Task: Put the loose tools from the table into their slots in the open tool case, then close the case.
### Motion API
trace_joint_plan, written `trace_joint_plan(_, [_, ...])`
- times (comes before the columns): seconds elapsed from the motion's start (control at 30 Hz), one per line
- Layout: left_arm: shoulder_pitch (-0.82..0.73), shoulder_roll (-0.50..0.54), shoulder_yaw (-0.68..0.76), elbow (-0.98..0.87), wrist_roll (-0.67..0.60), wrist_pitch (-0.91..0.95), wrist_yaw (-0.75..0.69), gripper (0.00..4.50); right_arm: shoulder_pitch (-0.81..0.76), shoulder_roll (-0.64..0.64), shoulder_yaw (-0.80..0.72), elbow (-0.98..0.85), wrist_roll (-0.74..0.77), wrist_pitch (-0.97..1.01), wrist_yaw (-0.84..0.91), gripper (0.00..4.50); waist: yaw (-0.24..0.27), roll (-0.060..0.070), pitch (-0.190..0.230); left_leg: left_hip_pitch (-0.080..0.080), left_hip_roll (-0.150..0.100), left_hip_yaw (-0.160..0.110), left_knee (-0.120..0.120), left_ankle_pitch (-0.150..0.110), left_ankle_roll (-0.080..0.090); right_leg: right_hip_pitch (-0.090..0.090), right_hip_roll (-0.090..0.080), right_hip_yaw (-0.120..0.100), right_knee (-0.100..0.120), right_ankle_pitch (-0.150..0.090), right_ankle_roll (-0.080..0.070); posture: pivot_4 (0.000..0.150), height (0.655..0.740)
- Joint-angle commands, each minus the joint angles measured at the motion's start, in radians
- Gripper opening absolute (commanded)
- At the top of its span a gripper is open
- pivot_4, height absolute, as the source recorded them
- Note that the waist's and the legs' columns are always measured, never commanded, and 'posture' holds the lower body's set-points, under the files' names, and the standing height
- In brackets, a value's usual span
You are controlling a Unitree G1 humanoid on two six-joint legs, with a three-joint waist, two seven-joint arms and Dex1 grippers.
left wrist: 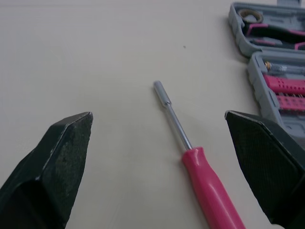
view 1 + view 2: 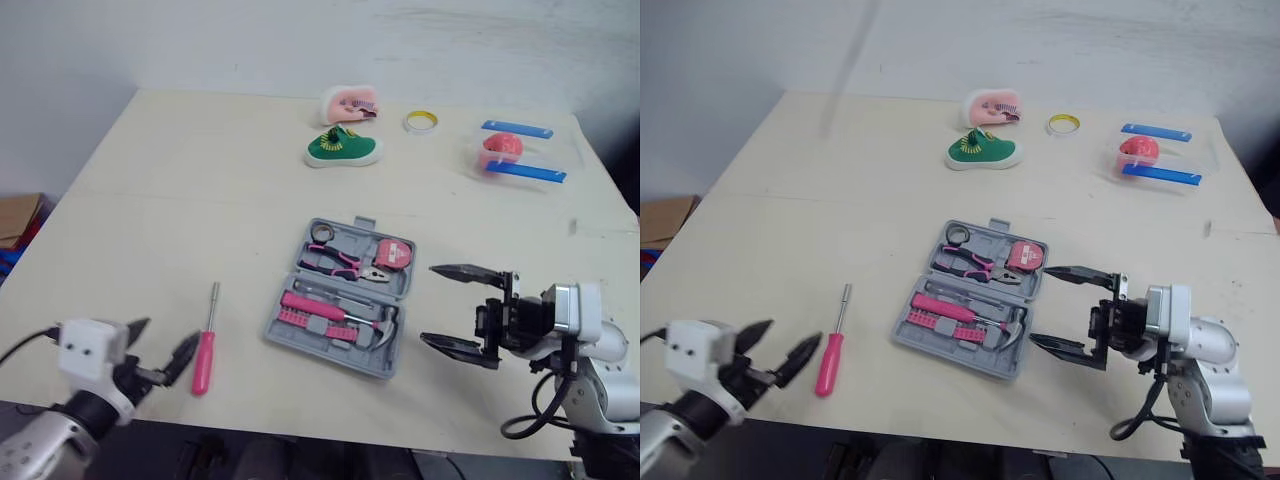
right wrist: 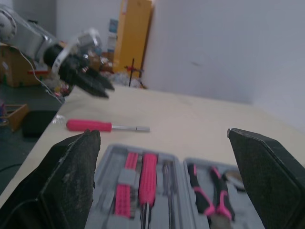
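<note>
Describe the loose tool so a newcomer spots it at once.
On the pale table, look left of the open grey plastic tool case. A pink-handled screwdriver with a bare metal shaft lies there alone; all other pink tools sit inside the case.

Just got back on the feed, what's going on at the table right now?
The tool case lies open on the table with pink tools seated in it. One pink-handled screwdriver lies loose on the table to the case's left. The left gripper hovers open close to its handle, holding nothing. The right gripper is open beside the case's right edge, also empty. The screwdriver is not yet picked up and the case is not yet closed.
</note>
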Motion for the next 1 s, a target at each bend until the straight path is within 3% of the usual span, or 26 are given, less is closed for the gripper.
trace_joint_plan(0.03, [0.059, -0.033, -0.079, -0.071, 0.095, 0.015, 0.079, 4.5, -0.003, -0.008, 0.025, -0.027, 0.014, -0.008, 0.079, 4.45, 0.001, 0.0, 0.0, 0.0, 0.0, 0.0, 0.0, 0.0, 0.0, 0.0, 0.001, 0.0, 0.0, 0.0, 0.0, 0.15, 0.74])
trace_joint_plan(0.33, [0.073, -0.112, -0.291, -0.036, 0.21, 0.058, 0.174, 4.5, -0.005, -0.011, 0.035, -0.015, 0.008, 0.006, 0.128, 4.45, 0.001, 0.0, 0.0, 0.0, 0.0, 0.0, 0.0, -0.001, 0.001, 0.001, 0.001, 0.0, -0.002, 0.0, 0.0, 0.15, 0.74])
trace_joint_plan(0.43, [0.041, -0.125, -0.324, 0.001, 0.236, 0.111, 0.201, 3.73, 0.003, -0.004, 0.034, -0.009, -0.001, -0.002, 0.128, 4.5, 0.001, 0.001, 0.0, 0.0, 0.0, 0.0, 0.0, -0.001, 0.001, 0.001, 0.001, 0.0, -0.003, 0.0, 0.0, 0.15, 0.74])
trace_joint_plan(0.67, [-0.009, -0.129, -0.348, 0.05, 0.28, 0.116, 0.191, 0.6, 0.03, 0.001, 0.024, 0.002, -0.029, -0.03, 0.119, 4.5, 0.011, 0.007, -0.004, 0.0, 0.0, 0.0, 0.0, -0.001, 0.001, 0.002, 0.0, 0.0, -0.003, 0.0, 0.0, 0.15, 0.74])
trace_joint_plan(1.0, [-0.129, -0.126, -0.282, 0.072, 0.267, 0.025, 0.115, 0.56, 0.086, -0.017, -0.001, -0.068, -0.045, -0.019, 0.041, 4.5, 0.026, 0.008, -0.004, 0.0, 0.0, 0.0, 0.0, -0.001, 0.0, 0.002, 0.0, 0.0, -0.003, 0.0, 0.0, 0.15, 0.74])
